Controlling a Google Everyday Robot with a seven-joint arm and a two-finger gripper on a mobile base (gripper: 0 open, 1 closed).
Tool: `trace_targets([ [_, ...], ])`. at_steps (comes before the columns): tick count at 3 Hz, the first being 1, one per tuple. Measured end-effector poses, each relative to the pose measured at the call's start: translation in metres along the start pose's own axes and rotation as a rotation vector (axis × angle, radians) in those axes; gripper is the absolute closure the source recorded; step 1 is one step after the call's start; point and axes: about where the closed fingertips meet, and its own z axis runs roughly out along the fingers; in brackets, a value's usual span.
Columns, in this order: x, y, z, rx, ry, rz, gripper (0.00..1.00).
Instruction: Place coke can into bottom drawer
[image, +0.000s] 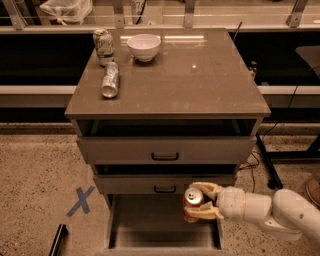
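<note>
Nearest me, the deep grey-brown bottom drawer (145, 222) is sitting pulled wide open, showing its plain flat inside. The cream-coloured two-finger gripper (195, 204) is reaching in from the right on its chunky white arm (270, 210), and it's clamping the red-orange coke can (193, 196) between its fingers. They're closed snug around the can's sides. The can is hanging over the right side of that open drawer, silver top and pull tab facing up, just under the front of the drawer above. Can't tell if it's touching the drawer floor.

Off to the left a blue tape X (80, 201) is lying on the speckled floor.

Going back, the shallow middle drawer with a black handle (164, 189) and the shallow top drawer with a black handle (165, 156) are both sticking out a bit.

On the grey-brown tabletop (200, 85), a silver-white can (110, 80) is lying on its side near the left edge. Behind it, a pale green-white can (103, 46) is standing upright at the far left corner, and a small white bowl (144, 46) is sitting beside it along the far edge.
</note>
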Motion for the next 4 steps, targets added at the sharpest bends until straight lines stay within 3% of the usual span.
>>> trace_targets([
  [1,0.070,0.011,0.015,-0.066,0.008,-0.026,1.00],
  [2,0.111,0.011,0.023,-0.049,0.041,0.003,1.00],
  [3,0.111,0.011,0.023,-0.049,0.041,0.003,1.00],
  [4,0.147,0.005,0.051,-0.048,0.044,0.007,1.00],
])
